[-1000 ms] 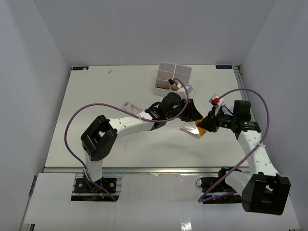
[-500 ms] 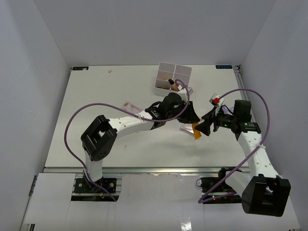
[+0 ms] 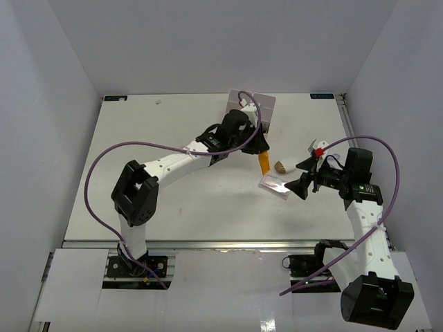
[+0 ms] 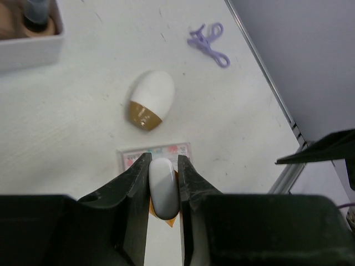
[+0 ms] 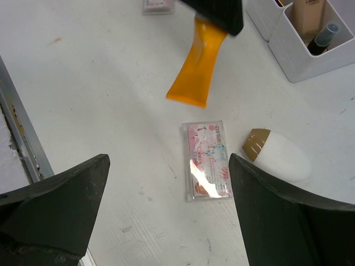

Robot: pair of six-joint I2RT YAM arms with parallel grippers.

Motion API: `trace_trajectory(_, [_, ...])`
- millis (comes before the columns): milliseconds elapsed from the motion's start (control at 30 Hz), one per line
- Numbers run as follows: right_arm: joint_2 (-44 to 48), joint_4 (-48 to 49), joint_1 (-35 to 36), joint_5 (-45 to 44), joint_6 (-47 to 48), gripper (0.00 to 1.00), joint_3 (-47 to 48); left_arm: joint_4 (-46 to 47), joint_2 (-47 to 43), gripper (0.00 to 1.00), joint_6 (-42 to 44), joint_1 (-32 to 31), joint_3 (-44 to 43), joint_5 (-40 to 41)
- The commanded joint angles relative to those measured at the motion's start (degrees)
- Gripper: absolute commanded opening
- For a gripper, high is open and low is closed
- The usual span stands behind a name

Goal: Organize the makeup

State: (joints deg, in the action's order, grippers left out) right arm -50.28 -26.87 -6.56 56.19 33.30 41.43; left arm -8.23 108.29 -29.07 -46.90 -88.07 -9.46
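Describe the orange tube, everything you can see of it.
The orange tube is a glossy, soft-looking squeeze tube, narrow at its rounded white cap and flaring to a flat crimped end. The left tool is shut on the cap end, so the tube hangs crimp-down, slightly slanted, seemingly clear of the table. It is near the pink packet without touching it; only the tool touches it.

White arms (image 3: 172,161) with black joints (image 3: 136,198) and looping purple cables (image 3: 370,137).
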Motion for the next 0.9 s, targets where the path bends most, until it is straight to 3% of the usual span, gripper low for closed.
trace_trajectory(0, [1.1, -1.9, -1.6, 2.8, 3.0, 0.94, 1.3, -2.6, -2.9, 0.0, 3.6, 3.4, -7.7, 1.6])
trace_trajectory(333, [0.0, -1.6, -3.5, 2.8, 1.4, 0.93, 1.3, -1.7, 4.3, 0.0, 7.7, 7.9, -22.3, 3.4])
trace_trajectory(867, [-1.3, 0.3, -5.2, 2.3, -0.8, 0.93, 0.1, 15.4, 20.4, 0.0, 9.5, 12.3, -36.0, 7.0])
